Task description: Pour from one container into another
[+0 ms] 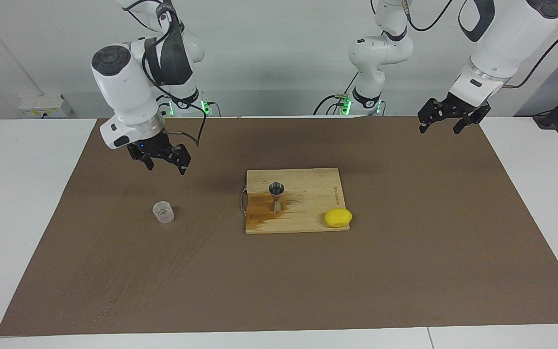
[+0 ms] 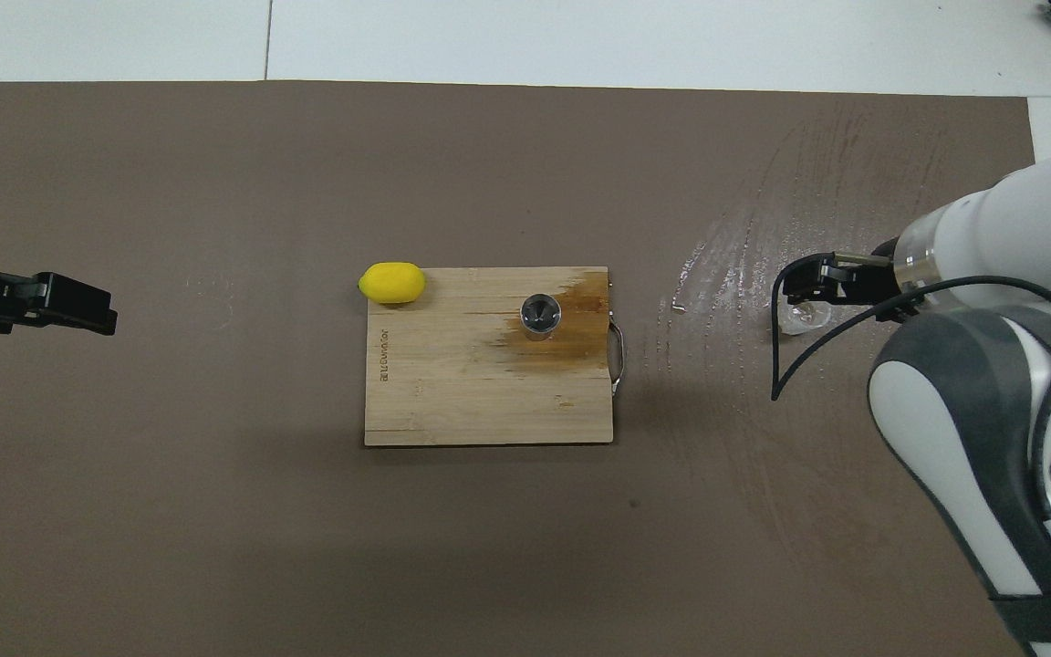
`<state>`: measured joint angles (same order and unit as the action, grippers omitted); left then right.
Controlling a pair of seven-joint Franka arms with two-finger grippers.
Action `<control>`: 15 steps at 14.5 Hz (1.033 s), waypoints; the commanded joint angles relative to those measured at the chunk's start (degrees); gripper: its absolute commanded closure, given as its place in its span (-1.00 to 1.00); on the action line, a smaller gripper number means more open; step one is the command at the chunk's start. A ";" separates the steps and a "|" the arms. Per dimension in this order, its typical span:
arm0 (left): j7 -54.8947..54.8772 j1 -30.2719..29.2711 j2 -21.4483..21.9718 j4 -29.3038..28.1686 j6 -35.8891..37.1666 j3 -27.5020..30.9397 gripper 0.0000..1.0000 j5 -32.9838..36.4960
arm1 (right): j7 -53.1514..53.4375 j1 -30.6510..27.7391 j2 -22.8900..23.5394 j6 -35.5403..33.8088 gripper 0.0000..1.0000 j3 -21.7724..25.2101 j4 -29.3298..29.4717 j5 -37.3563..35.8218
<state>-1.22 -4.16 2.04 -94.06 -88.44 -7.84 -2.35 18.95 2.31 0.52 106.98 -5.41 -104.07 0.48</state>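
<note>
One clear plastic cup point(image 1: 163, 212), short and upright, is being hovered over by the open, empty right gripper point(image 1: 164, 164); the jigger point(image 1: 276, 196) is standing on the board point(image 1: 308, 189). The left gripper point(image 1: 441, 126) is being held open, waiting.

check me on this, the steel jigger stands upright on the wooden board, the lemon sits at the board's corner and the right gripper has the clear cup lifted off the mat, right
Not quite: the clear cup is not lifted. The facing view shows it standing on the brown mat, with the right gripper above it and apart from it. The rest holds: the steel jigger stands upright on the wooden board, and the lemon sits at its corner.
</note>
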 commanded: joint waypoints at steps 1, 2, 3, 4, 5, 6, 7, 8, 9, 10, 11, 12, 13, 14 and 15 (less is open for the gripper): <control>-0.53 -0.50 0.51 -0.60 -0.33 -0.16 -1.00 -0.73 | -1.73 -0.46 1.76 -7.11 -1.00 0.05 8.77 -1.27; -0.53 -0.50 0.51 -0.60 -0.24 -0.15 -1.00 -0.73 | -1.73 -0.64 2.11 -9.75 -1.00 0.05 11.06 -1.36; -0.53 -0.50 0.51 -0.60 -0.24 -0.15 -1.00 -0.73 | -1.81 -0.82 2.11 -11.34 -1.00 0.05 12.39 -1.36; -0.53 -0.50 0.51 -0.60 -0.33 -0.15 -1.00 -0.64 | -2.34 -0.91 2.11 -12.31 -1.00 0.05 12.84 -1.36; -0.53 -0.50 0.51 -0.69 -0.33 -0.24 -1.00 -0.64 | -3.47 -0.99 2.03 -13.19 -1.00 0.14 13.19 -1.36; -0.53 -0.50 0.51 -0.60 -0.33 -0.24 -1.00 -0.73 | -4.62 -0.99 1.76 -13.64 -1.00 0.14 13.11 -1.36; -0.53 -0.50 0.51 -0.60 -0.24 -0.16 -1.00 -0.73 | -5.58 -1.08 1.41 -14.51 -1.00 0.31 13.10 -1.36; -0.53 -0.50 0.51 -0.60 -0.24 -0.15 -1.00 -0.73 | -6.46 -1.08 1.24 -15.91 -1.00 0.31 13.02 -1.36; -0.53 -0.50 0.51 -0.60 -0.24 -0.15 -1.00 -0.73 | -6.99 -1.08 0.89 -17.41 -1.00 0.31 12.84 -1.36; -0.53 -0.50 0.51 -0.60 -0.33 -0.24 -1.00 -0.73 | -7.00 -0.99 0.45 -18.29 -1.00 0.23 12.15 -1.36; -0.53 -0.50 0.51 -0.60 -0.24 -0.16 -1.00 -0.64 | -7.00 -0.82 0.01 -18.13 -1.00 0.23 11.62 -1.36; -0.53 -0.50 0.51 -0.60 -0.24 -0.15 -1.00 -0.73 | -7.00 -0.82 -0.08 -17.60 -1.00 0.23 11.09 -1.36; -0.53 -0.50 0.51 -0.60 -0.24 -0.24 -1.00 -0.73 | -7.09 -0.91 -0.08 -17.42 -1.00 0.23 11.08 -1.36; -0.53 -0.50 0.51 -0.69 -0.33 -0.24 -1.00 -0.73 | -7.44 -0.99 -0.08 -16.90 -1.00 0.31 11.00 -1.45; -0.53 -0.50 0.51 -0.60 -0.33 -0.24 -1.00 -0.73 | -8.57 -0.99 -0.08 -16.55 -1.00 0.31 10.91 -2.06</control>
<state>-1.22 -4.16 2.04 -94.06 -88.44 -7.84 -2.35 13.02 1.89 0.82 89.91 -4.75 -92.71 0.27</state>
